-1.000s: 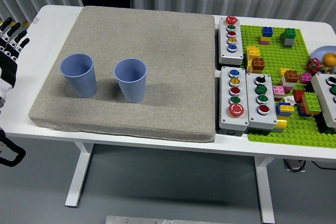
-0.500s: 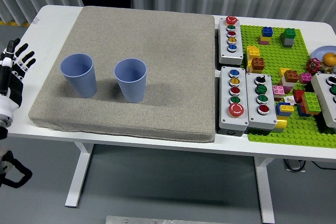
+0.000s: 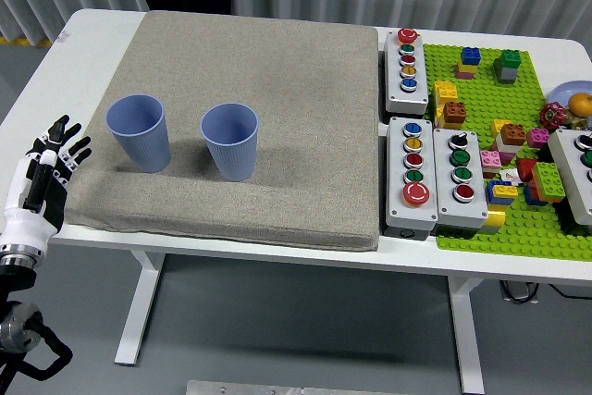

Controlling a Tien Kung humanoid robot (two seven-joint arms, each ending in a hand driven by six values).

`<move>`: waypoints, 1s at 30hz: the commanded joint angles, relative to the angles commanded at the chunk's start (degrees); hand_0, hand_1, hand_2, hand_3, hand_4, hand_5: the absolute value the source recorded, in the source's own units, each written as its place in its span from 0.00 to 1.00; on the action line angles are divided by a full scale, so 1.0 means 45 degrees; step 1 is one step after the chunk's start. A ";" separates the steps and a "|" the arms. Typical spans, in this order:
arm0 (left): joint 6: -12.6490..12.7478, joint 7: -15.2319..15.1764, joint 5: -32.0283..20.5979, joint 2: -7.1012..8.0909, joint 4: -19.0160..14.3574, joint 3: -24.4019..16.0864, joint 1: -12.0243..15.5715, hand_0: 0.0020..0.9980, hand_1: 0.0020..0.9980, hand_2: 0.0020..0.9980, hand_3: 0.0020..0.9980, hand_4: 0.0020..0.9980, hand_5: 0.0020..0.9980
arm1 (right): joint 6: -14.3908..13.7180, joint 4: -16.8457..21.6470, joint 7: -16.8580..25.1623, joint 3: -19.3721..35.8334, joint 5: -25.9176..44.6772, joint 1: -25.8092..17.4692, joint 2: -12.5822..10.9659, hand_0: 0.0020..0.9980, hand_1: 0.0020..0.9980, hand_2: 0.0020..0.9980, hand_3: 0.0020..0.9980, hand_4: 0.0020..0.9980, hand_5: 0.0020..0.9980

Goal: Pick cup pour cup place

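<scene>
Two blue plastic cups stand upright on a grey felt mat (image 3: 277, 62). The left cup (image 3: 139, 132) is near the mat's left edge. The right cup (image 3: 230, 141) stands a hand's width to its right. My left hand (image 3: 48, 176) is at the table's left front corner, left of the mat and apart from both cups. Its fingers (image 3: 65, 141) are spread and hold nothing. My right arm is out of view.
Three grey button boxes (image 3: 411, 173) stand right of the mat. A green baseplate (image 3: 518, 228) with several loose bricks lies at the right. A fourth box (image 3: 578, 168) is at the right edge. A dark figure stands at the far edge, top left.
My left hand has dropped from the left edge beside the mat toward the table's front left corner and shifted slightly right. The cups have not moved.
</scene>
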 joint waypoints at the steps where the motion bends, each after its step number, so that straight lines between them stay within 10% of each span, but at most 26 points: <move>1: -0.0014 -0.0007 0.0060 0.0000 -0.0011 0.0002 0.0026 0.82 0.81 0.90 0.91 0.93 0.63 | -0.0004 0.0000 0.0001 0.0005 0.0008 -0.0008 0.0005 0.71 0.63 0.59 0.58 0.00 0.14; 3: 0.0002 -0.0028 0.0228 -0.0009 -0.0013 0.0022 0.0039 0.84 0.83 0.94 0.95 0.93 0.45 | -0.0012 0.0000 -0.0001 -0.0003 0.0025 -0.0017 0.0013 0.71 0.63 0.59 0.58 0.00 0.14; 8: -0.0046 -0.0064 0.0963 -0.0070 0.0129 0.0125 -0.0045 0.84 0.83 0.94 0.95 0.93 0.45 | -0.0013 0.0000 -0.0016 -0.0027 0.0025 -0.0029 0.0025 0.71 0.63 0.59 0.58 0.00 0.14; 9: -0.0098 -0.0055 0.1110 -0.0084 0.0155 0.0142 -0.0058 0.87 0.87 0.98 1.00 0.91 0.29 | -0.0014 0.0000 -0.0015 -0.0034 0.0036 -0.0032 0.0026 0.71 0.63 0.59 0.58 0.00 0.13; 30: -0.1001 0.0451 0.2250 -0.0089 0.0458 0.0278 -0.0361 0.93 0.92 1.00 1.00 0.91 0.19 | -0.0033 0.0000 0.0019 -0.0077 0.0138 -0.0012 0.0029 0.71 0.63 0.59 0.57 0.00 0.14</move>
